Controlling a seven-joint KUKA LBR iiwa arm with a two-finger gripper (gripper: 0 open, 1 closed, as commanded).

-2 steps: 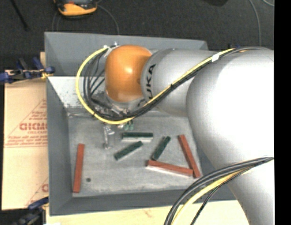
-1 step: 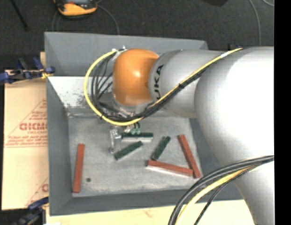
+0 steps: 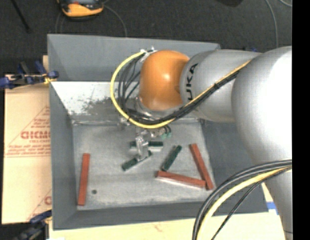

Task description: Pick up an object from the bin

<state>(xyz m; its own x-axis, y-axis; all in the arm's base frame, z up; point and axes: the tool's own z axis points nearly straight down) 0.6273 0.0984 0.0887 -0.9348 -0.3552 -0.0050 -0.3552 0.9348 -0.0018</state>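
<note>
My gripper [image 3: 141,148] hangs low over the middle of the bin, under the orange cover. Its tip is just above the upper end of a short dark green stick [image 3: 133,163] that lies slanted on the floor. A second dark green stick [image 3: 154,144] lies flat right behind the tip, partly hidden by it. A third dark green stick [image 3: 171,156] lies slanted a little to the right.
Three red sticks lie on the bin floor: one upright along the left side [image 3: 84,179], one flat at the front right [image 3: 180,179], and one slanted by the right wall [image 3: 201,166]. The arm covers the bin's back right.
</note>
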